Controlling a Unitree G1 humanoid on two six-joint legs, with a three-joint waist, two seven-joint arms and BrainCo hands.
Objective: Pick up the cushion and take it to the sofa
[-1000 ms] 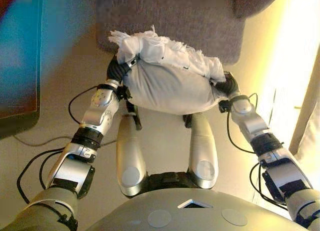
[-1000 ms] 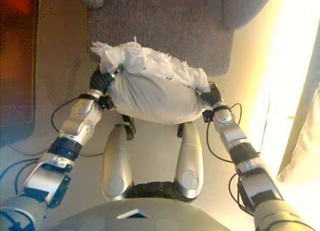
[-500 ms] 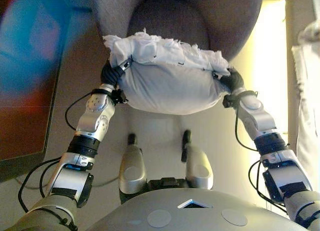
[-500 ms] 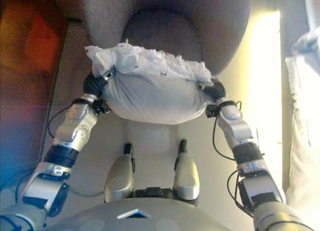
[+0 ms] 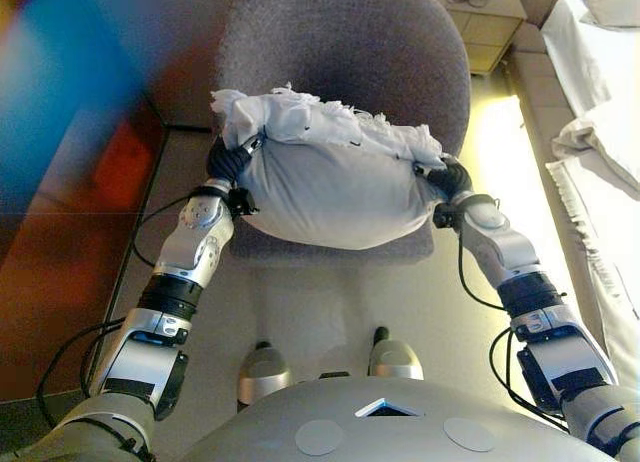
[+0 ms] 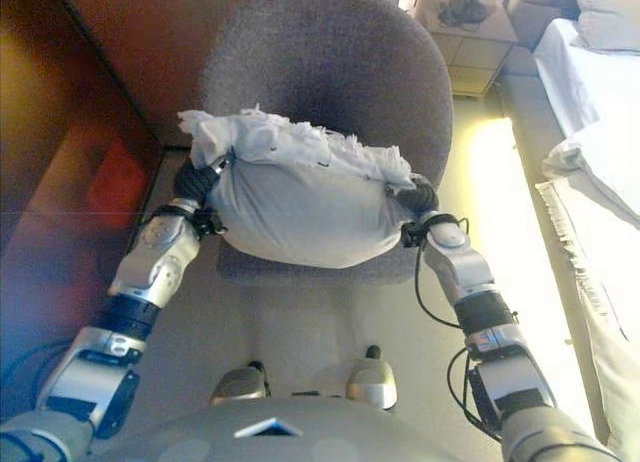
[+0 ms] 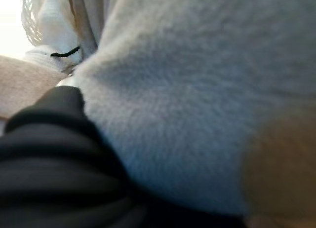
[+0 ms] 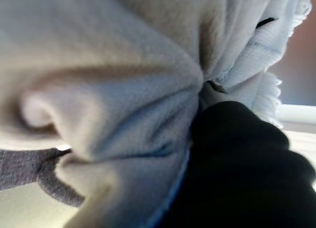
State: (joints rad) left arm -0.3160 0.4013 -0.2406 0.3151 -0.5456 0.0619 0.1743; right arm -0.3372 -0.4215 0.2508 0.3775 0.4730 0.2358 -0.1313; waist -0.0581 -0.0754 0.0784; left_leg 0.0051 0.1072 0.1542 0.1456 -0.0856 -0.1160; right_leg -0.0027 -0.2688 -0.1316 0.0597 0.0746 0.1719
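A plump white cushion [image 5: 330,187] with a ragged white fringe along its far edge hangs between my two hands at chest height. My left hand [image 5: 228,160] grips its left end, with a black, silver-tipped finger over the corner. My right hand [image 5: 447,175] grips its right end, and the cloth bunches at this hand in the right wrist view [image 8: 148,114]. The cushion fills the left wrist view [image 7: 197,90]. A round grey upholstered chair [image 5: 340,52] stands straight ahead. The cushion is held above the front part of its seat [image 5: 400,250].
A dark wooden wall or cabinet [image 5: 60,232] runs along the left. A bed with white covers [image 5: 600,102] lies on the right. A small light nightstand [image 5: 480,17] stands behind the chair at the upper right. Pale floor lies between me and the chair.
The view has swung up and forward: the grey chair now shows whole, with the cushion over its seat front. Both hands keep the same hold on the cushion.
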